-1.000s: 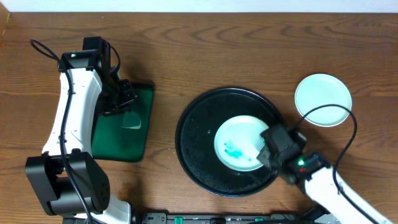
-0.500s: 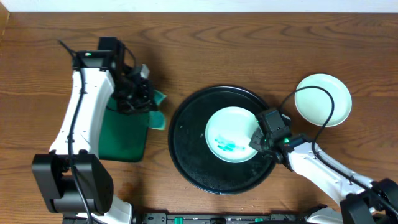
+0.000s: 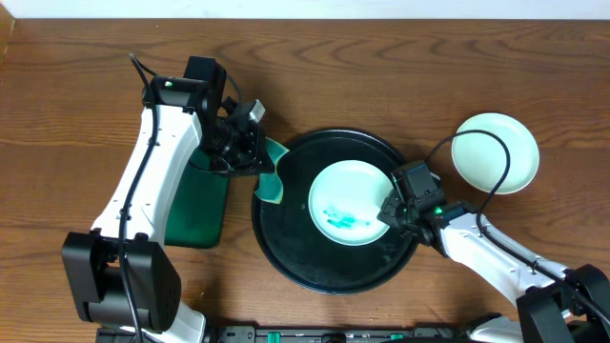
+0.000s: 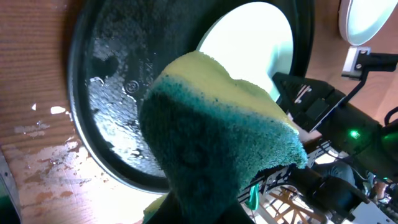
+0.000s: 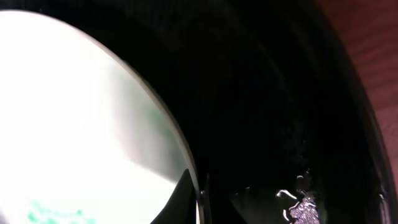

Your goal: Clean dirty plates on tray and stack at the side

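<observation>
Outstretched left gripper (image 3: pixel 254 157) clamps a sponge (image 3: pixel 273 177) over the tray's (image 3: pixel 286 250) 9 o'clock rim; right gripper (image 3: pixel 392 211) pinches the smeared plate's (image 3: pixel 345 189) 3 o'clock edge.

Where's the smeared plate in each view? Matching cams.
Overhead: smeared plate centre-right, on the black tray.
Left wrist: smeared plate top centre, behind the sponge.
Right wrist: smeared plate fills the left half, smears bottom left.
Shared landmark: the black tray around it, in all three.

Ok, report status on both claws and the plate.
Left claw shut on sponge, over tray left rim. Right claw shut on smeared plate edge, plate on tray. Clean plate off tray, right. Nothing between sponge and plate.
</observation>
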Controlling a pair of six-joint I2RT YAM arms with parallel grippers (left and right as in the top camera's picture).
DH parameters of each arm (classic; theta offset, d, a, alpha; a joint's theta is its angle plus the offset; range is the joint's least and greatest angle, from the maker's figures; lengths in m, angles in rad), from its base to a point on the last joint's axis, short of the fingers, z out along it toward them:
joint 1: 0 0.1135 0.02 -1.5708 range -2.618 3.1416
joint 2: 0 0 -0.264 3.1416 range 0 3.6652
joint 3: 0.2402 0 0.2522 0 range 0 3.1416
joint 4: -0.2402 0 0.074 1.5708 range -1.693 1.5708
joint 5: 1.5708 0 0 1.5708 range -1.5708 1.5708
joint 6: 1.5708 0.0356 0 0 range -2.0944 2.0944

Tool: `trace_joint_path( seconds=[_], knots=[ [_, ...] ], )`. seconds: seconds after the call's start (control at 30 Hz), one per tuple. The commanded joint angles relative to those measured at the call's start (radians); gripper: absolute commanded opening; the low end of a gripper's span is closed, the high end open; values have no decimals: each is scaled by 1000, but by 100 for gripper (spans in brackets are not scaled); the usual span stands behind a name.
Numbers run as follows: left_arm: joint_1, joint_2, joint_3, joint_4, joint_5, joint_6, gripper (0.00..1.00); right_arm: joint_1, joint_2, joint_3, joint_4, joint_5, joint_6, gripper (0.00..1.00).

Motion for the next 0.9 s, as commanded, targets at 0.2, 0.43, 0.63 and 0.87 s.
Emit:
trace_joint_path(
  seconds=[0.2,0.43,0.63,0.87],
  knots=[
    [3,10,-6,28,-27,-32,7,21,-2,-54,-8,-183,137,1],
    [3,10,-6,43,-31,-32,7,37,-48,-54,-75,-83,-28,17],
    [3,10,-6,56,-30,-32,8,100,-143,-53,-92,-74,18,24],
    [3,10,-6,57,-30,-32,7,171,-283,-43,-63,13,23,37]
  ],
)
